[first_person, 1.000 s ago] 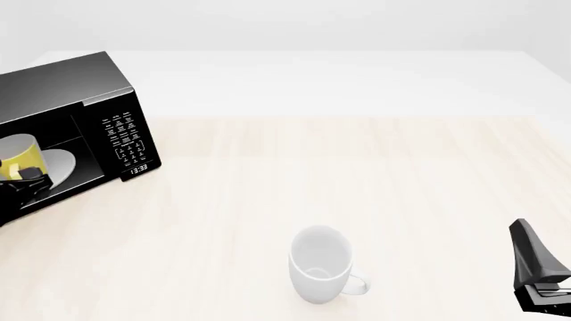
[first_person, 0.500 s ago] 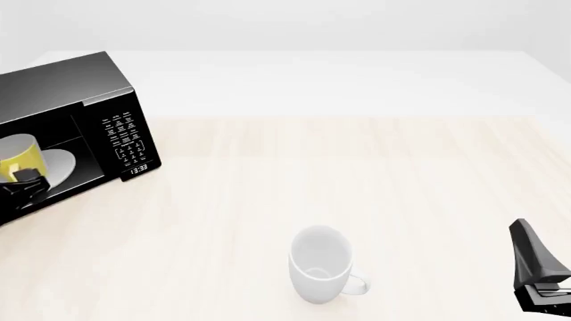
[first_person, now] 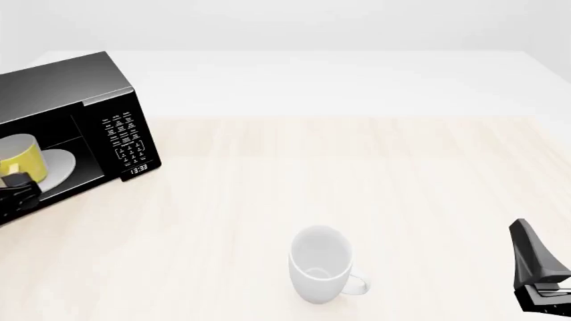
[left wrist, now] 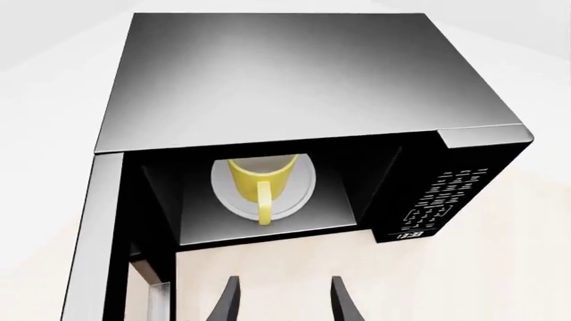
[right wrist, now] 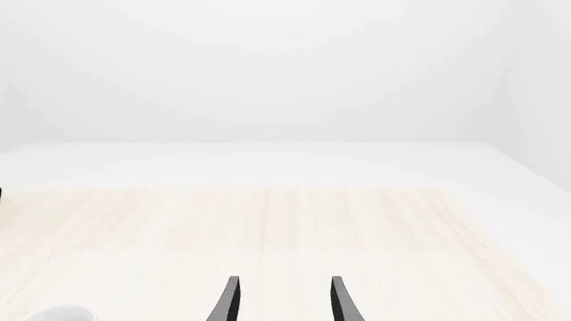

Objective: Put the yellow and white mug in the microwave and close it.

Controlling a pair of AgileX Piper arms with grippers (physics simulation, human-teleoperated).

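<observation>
The yellow and white mug (left wrist: 261,181) (first_person: 20,155) stands on the white turntable plate (left wrist: 303,187) inside the black microwave (left wrist: 295,80) (first_person: 71,87), its handle facing the opening. The microwave's door (left wrist: 103,241) hangs open at the side. My left gripper (left wrist: 283,304) (first_person: 13,184) is open and empty, just outside the cavity and apart from the mug. Low at the right edge of the front view sits my right gripper (right wrist: 281,301) (first_person: 539,277), fingers open on nothing.
A larger all-white mug (first_person: 321,264) stands on the wooden table (first_person: 357,174) near the front centre, handle to the right. The microwave's control panel (first_person: 125,140) with its clock display faces right of the cavity.
My left gripper has drawn back out of the microwave toward the left edge, leaving the mug on the plate. The right arm has not moved.
</observation>
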